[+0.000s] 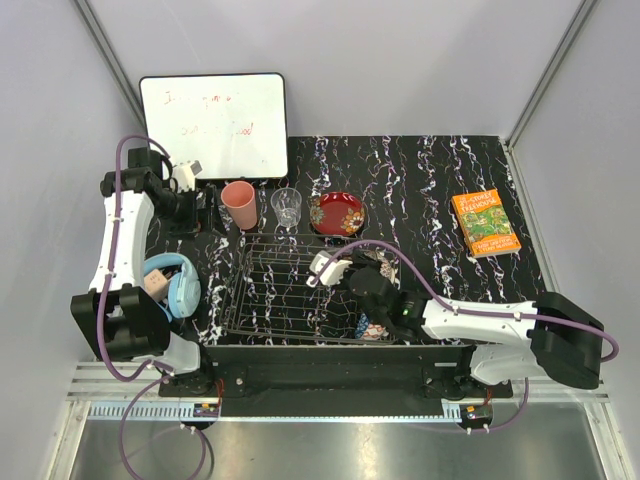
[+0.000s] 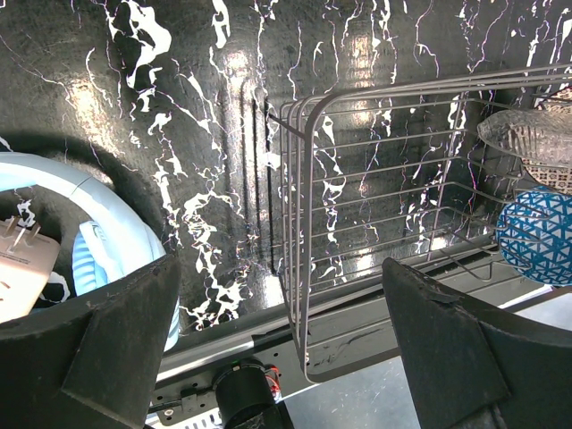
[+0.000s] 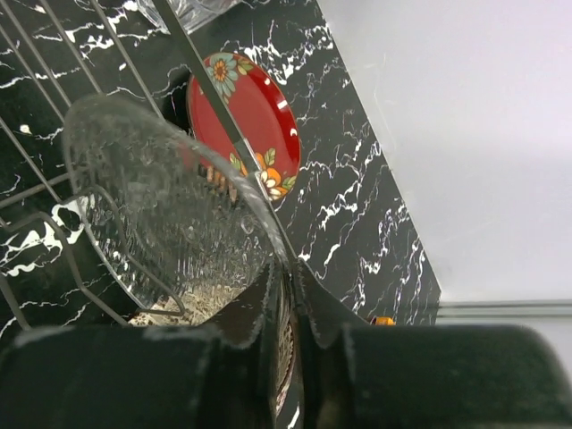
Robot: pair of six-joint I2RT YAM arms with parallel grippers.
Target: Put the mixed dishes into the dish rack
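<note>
The dark wire dish rack (image 1: 246,272) stands at the table's near middle. At its right end a clear glass bowl (image 3: 161,197) stands on edge, with my right gripper (image 3: 288,273) pinched on its rim. A beige speckled bowl (image 2: 550,174) and a blue patterned bowl (image 2: 536,237) sit beside it in the rack. Behind the rack a salmon-pink cup (image 1: 238,204), a clear tumbler (image 1: 286,207) and a red gold-patterned plate (image 1: 337,214) rest on the table. My left gripper (image 2: 281,340) hangs open and empty left of the cup.
Light-blue headphones (image 1: 180,285) lie left of the rack, close to the left arm's base. An orange book (image 1: 485,222) lies at the right. A white board (image 1: 213,125) leans at the back left.
</note>
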